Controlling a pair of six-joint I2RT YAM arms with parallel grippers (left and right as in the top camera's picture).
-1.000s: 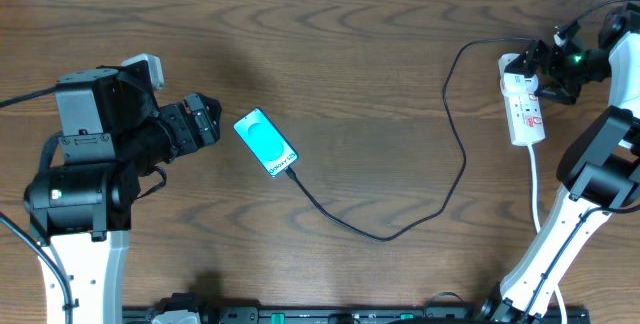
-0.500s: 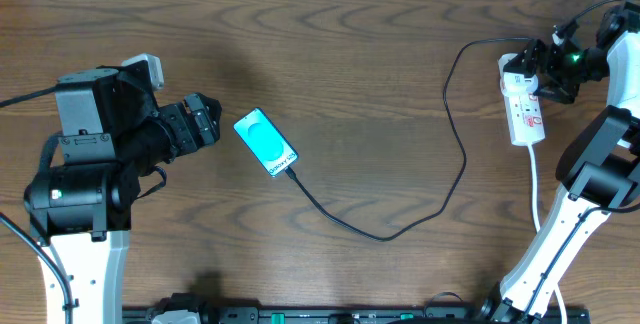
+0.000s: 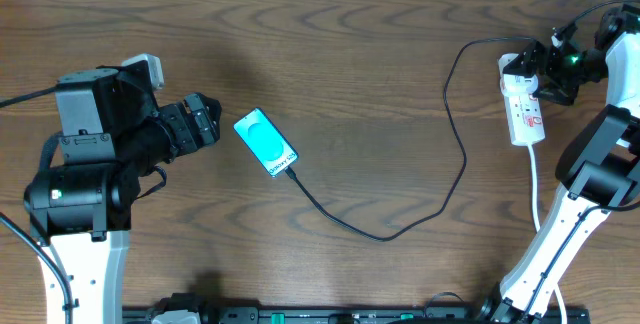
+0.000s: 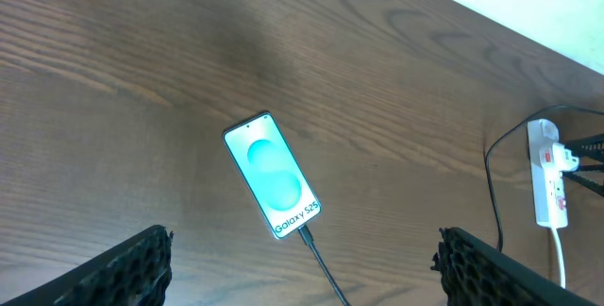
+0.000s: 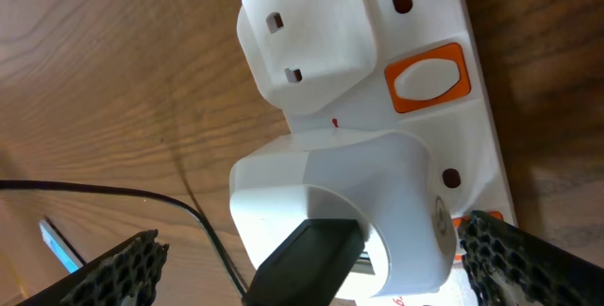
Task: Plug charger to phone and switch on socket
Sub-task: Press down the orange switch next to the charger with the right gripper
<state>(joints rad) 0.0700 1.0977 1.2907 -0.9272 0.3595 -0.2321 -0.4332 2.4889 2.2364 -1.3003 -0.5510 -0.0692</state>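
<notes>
Across the brown wooden table (image 3: 360, 44), my two arms work opposite ends. My left gripper (image 3: 212, 122) hangs released, fingers spread wide, just at nine o'clock of the phone. My right gripper (image 3: 540, 72) is also released, its fingers splayed either side of the socket's twelve o'clock end.

The socket (image 3: 527, 112) lies toward three o'clock on the table, well apart from the phone (image 3: 265, 143), which rests face up just at nine o'clock of centre. The charger (image 3: 385, 234) runs from the phone's five o'clock end in a long loose loop to the white plug adapter (image 5: 330, 193). Its tip appears seated in the phone, so by my reading only the switching is left.

The trouble lies in my aim. My right wrist camera shows my fingers straddling the adapter, while the orange switch (image 5: 429, 77) sits apart at its one o'clock. Pressing down from here, I would likely land on the adapter rather than the rocker.

A glancing push could slide the strip and tug the cable. The slack should spare the phone, but a hard enough shove might unseat the tip.
</notes>
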